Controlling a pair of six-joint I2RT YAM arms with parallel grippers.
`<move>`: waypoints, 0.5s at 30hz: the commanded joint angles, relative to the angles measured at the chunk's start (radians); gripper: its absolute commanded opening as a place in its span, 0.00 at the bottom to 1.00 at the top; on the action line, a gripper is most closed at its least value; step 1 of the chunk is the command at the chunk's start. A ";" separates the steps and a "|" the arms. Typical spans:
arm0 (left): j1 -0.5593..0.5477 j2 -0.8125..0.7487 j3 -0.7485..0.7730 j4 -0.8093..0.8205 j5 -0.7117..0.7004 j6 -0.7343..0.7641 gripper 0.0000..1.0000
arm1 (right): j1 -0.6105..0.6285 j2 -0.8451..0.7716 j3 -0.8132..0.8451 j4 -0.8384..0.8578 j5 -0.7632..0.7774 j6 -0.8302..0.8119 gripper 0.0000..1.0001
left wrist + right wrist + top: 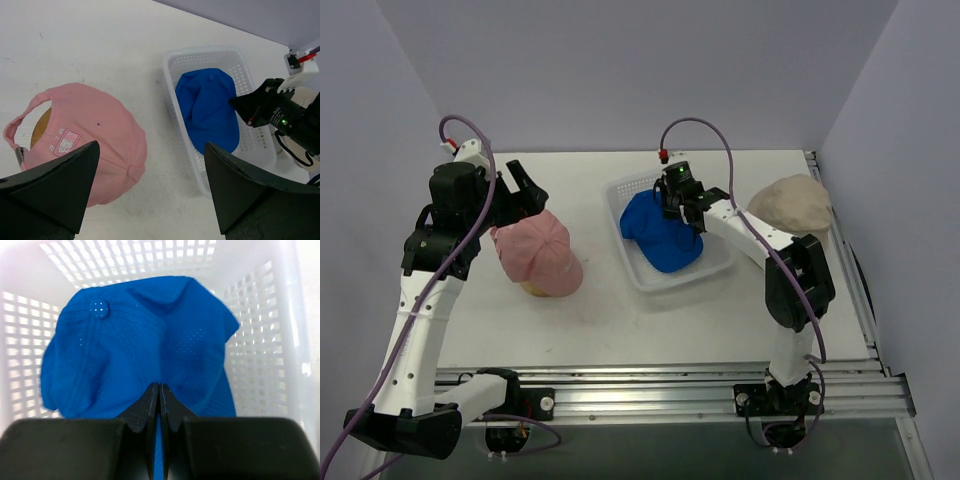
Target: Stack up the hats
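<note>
A pink baseball cap [542, 252] lies on the table at the left, over a smooth orange-brown dome [42, 127]. My left gripper [525, 190] hovers above its far side, open, with nothing between its fingers [150, 192]. A bright blue cap [655, 235] lies crumpled in the white lattice basket [650, 280]. My right gripper [680, 205] is down in the basket, jaws pressed together on a fold of the blue cap [125, 350] at the fingertips [159, 386]. A beige hat [792, 205] rests at the far right of the table.
The basket wall [260, 340] closely surrounds the right gripper on three sides. The right arm's wrist [260, 107] shows over the basket in the left wrist view. Grey walls enclose the table at the back and sides.
</note>
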 commanded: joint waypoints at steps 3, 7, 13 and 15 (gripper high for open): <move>-0.006 -0.022 -0.002 0.066 0.035 -0.005 0.94 | -0.007 -0.125 0.024 -0.002 -0.009 -0.030 0.00; -0.008 -0.033 0.008 0.048 0.040 0.001 0.94 | -0.052 -0.100 0.022 -0.011 -0.077 -0.100 0.00; -0.011 -0.037 0.020 0.049 0.061 -0.002 0.94 | -0.069 -0.047 0.097 -0.022 -0.050 -0.088 0.29; -0.011 -0.037 0.023 0.051 0.061 -0.002 0.94 | -0.060 -0.056 0.087 0.047 -0.077 -0.079 0.34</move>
